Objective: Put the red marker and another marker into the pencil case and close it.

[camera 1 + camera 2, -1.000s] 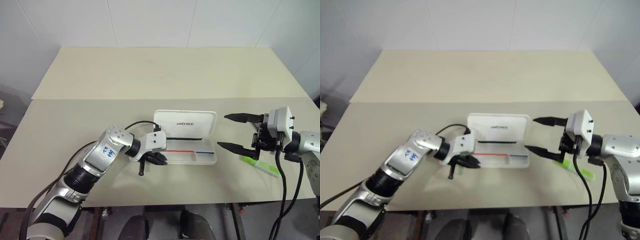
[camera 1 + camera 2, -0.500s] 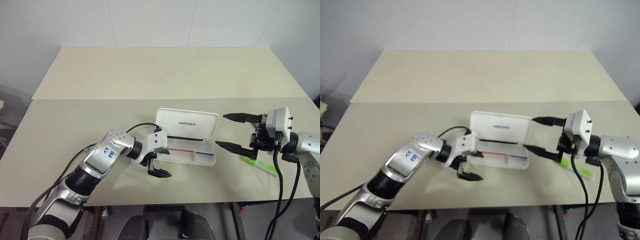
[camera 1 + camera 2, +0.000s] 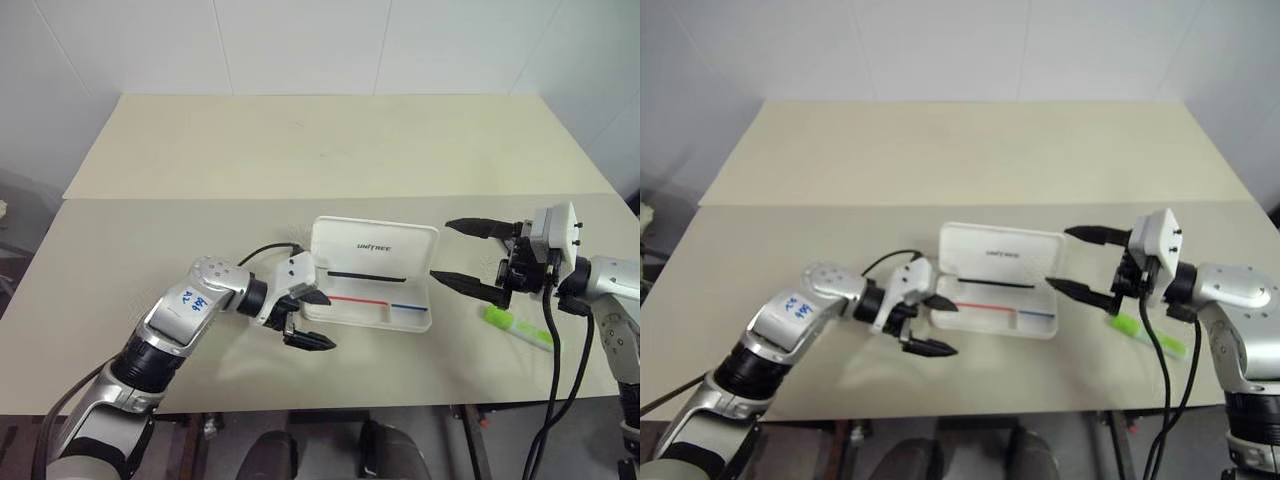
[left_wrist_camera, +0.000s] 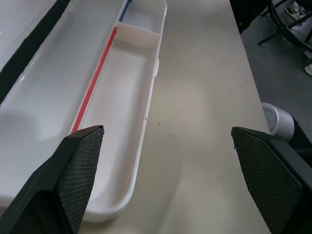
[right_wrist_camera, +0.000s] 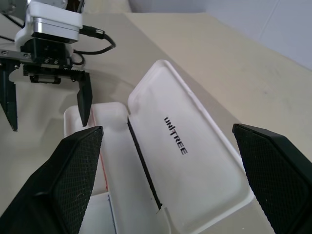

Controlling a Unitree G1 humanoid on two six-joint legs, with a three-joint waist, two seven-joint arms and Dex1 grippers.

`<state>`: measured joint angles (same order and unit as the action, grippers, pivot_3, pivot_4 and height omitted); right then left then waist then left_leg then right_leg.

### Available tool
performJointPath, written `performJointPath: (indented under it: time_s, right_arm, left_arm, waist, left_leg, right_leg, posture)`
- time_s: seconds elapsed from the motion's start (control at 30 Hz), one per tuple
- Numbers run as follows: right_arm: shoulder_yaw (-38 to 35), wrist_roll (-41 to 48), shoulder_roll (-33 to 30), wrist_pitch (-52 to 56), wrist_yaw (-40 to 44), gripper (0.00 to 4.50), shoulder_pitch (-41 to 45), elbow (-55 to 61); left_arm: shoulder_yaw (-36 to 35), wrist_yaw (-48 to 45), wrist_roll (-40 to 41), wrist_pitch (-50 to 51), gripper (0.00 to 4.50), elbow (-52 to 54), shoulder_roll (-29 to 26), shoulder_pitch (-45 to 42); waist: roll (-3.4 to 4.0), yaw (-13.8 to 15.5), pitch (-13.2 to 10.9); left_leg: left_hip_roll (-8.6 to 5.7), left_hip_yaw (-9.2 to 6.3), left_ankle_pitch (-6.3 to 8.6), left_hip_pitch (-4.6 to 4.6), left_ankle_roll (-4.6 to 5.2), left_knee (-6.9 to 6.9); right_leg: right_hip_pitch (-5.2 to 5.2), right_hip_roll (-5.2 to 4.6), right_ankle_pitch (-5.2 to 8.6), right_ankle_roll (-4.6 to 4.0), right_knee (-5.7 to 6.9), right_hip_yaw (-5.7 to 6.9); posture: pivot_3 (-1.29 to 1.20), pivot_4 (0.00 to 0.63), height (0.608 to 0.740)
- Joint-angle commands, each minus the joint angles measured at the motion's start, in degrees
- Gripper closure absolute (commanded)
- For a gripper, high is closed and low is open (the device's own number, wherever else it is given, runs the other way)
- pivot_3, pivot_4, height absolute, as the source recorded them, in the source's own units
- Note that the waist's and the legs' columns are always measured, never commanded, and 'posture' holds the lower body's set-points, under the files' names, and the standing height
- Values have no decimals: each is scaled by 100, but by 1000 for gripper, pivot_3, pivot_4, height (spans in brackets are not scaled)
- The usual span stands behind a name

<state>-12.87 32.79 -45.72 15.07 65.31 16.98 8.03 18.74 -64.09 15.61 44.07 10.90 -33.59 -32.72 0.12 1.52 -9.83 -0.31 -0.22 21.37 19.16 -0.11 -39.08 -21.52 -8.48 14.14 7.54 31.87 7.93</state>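
Bright, even light from overhead fills the scene, the pale tabletop [image 3: 300,150] shows no glare, soft faint shadows lie close under the left arm and the open white case [image 3: 372,275], and the near black fingers [image 4: 78,165] loom slightly blurred in the wrist views.

One white pencil case [image 3: 375,275], open, at the centre of the frame, with one lid and one tray. One black strip [image 3: 368,274] along the hinge line inside. One lime-green highlighter [image 3: 518,327] at right, on the counter [image 3: 300,150]. Two tools: left tool [image 3: 308,320] at lower centre-left, right tool [image 3: 468,256] at right, each with two black fingers spread apart. Two counter surfaces, one near, one far. Two coloured lines in the tray: one red, one blue.
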Motion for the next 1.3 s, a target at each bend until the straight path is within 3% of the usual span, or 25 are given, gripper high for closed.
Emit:
performJointPath:
  time_s: [0.03, 0.13, 0.23, 0.4, 0.53, 0.83, 1.2, 1.3]
  right_arm:
    - [-282, 148, -35, 156, -216, 0, 175, -110]
    - [-411, 77, -50, 219, -471, 0, 214, -240]
    - [-643, -286, 75, 284, -1401, 0, 166, -537]
    - [-847, -722, 288, 156, -2305, 0, 25, -1168]
    - [-807, -925, 345, 41, -2494, 0, 33, -1431]
    - [-462, -1525, 366, -673, -2392, 0, 814, -3684]
    - [40, -2323, 233, -1187, -2364, 0, 2180, -6488]
    - [113, -2405, 203, -1106, -2180, 1015, 2299, -6830]
  left_arm:
    - [-422, -56, 284, -360, 23, 218, -63, 138]
    - [-761, -73, 465, -821, 23, 179, 1, 297]
    - [-1521, -275, 1157, -1119, 23, 434, 37, 533]
    - [-2110, -293, 1570, -1287, 23, 694, -194, 715]
    - [-2239, -271, 1700, -1363, 23, 711, -290, 739]
    - [-2777, -187, 1620, -2217, 23, 140, -482, 600]
    - [-2797, -157, 1778, -1948, 23, 113, -767, 323]
    - [-2837, -131, 1819, -1892, 0, 139, -832, 280]
  waist:
    - [0, 1, 0]
    - [0, 4, 0]
    - [0, 0, 0]
    - [0, 2, 0]
    - [2, -17, -1]
    - [7, -39, -3]
    - [7, -98, -3]
    - [5, -143, -2]
  left_leg:
    - [0, 0, 0, 0, 0, 0]
    - [0, 0, 0, 1, 0, 0]
    - [0, 0, 0, 2, 0, 0]
    - [1, 1, 1, 3, -4, 1]
    - [-1, 16, 1, -2, -4, 1]
    - [2, 22, 1, -5, -3, 2]
    - [4, 23, 1, 0, -4, 4]
    - [4, 23, 1, -2, -4, 4]
  right_leg:
    - [0, 0, 0, 0, 0, 0]
    - [-1, -1, 0, 0, 0, -1]
    - [-3, -1, 0, 0, -1, -3]
    - [-5, -1, 0, 0, -1, -2]
    - [-4, 0, -1, 1, 0, -15]
    - [-6, 5, -1, 1, 0, -19]
    - [-8, 5, -1, 1, -3, -17]
    - [-6, 5, -1, 1, -4, -18]
  posture:
    - [0, 150, 740]
    - [0, 150, 740]
    - [0, 150, 740]
    - [0, 150, 740]
    - [0, 150, 740]
    - [0, 150, 740]
    - [0, 150, 740]
    - [0, 150, 740]
